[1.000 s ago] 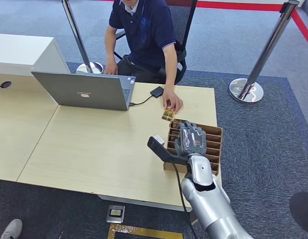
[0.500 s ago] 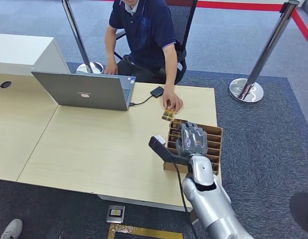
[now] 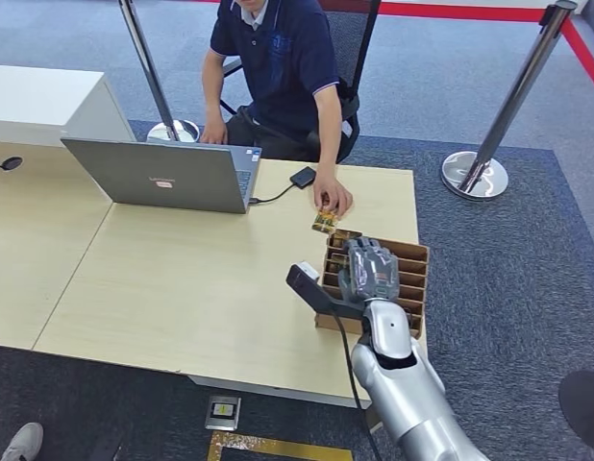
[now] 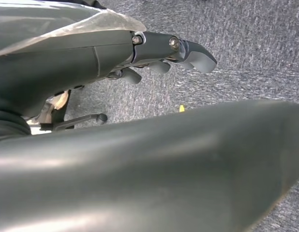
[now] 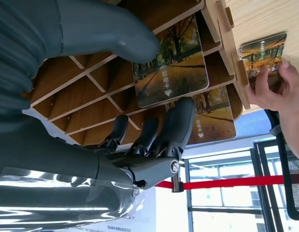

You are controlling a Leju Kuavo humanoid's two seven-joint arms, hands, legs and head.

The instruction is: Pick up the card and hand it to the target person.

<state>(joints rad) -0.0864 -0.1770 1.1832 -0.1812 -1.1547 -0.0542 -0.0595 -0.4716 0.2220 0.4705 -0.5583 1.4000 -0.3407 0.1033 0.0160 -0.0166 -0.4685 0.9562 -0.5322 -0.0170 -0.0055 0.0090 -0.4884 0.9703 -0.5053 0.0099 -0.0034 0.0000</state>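
The right hand (image 5: 115,96) pinched a card (image 5: 170,61) between its thumb and a finger, above the slotted wooden card holder (image 3: 408,279) near the far right corner of the desk (image 3: 192,279), with another card (image 5: 214,118) in a slot beside it. The left hand (image 4: 155,50) hung over grey carpet, fingers loosely curled and holding nothing. Just past the holder, a seated person's hand (image 3: 334,198) held a further card (image 3: 324,222) by its edge, near a laptop (image 3: 163,175).

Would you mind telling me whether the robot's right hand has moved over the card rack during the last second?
Barely. The right hand sits over the slotted card rack almost where it was, pinching a card now lifted slightly from its slot.
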